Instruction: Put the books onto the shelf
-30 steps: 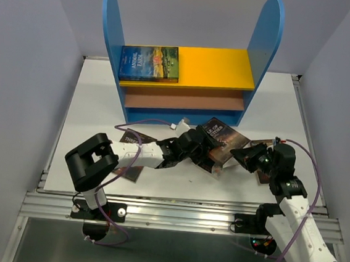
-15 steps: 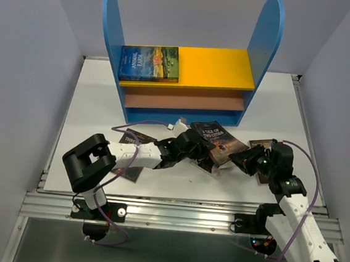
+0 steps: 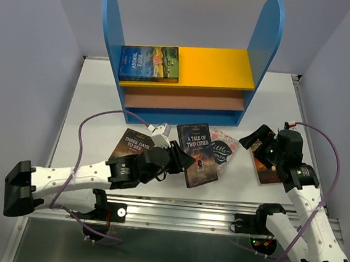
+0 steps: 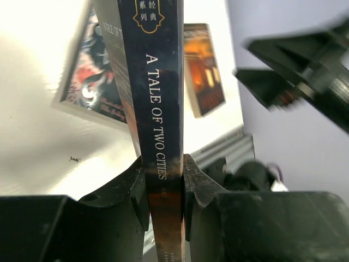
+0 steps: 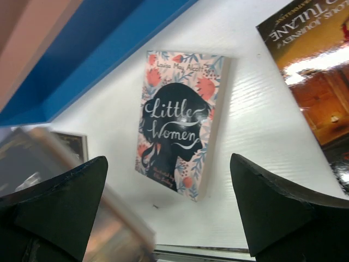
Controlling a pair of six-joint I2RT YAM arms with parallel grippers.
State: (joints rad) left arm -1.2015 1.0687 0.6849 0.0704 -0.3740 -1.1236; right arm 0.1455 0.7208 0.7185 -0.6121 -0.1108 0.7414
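My left gripper [image 4: 163,183] is clamped on A Tale of Two Cities [image 3: 198,155] at its spine, in front of the shelf [image 3: 221,66]. It looks thin, light and likely floppy, so the stiff spine suits. My right gripper [image 5: 168,164] gapes empty above Little Women [image 5: 177,120], also before the shelf.

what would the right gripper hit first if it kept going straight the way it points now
Most likely the Little Women book, lying flat on the table and centred between the right gripper's open jaws; how far off is unclear.
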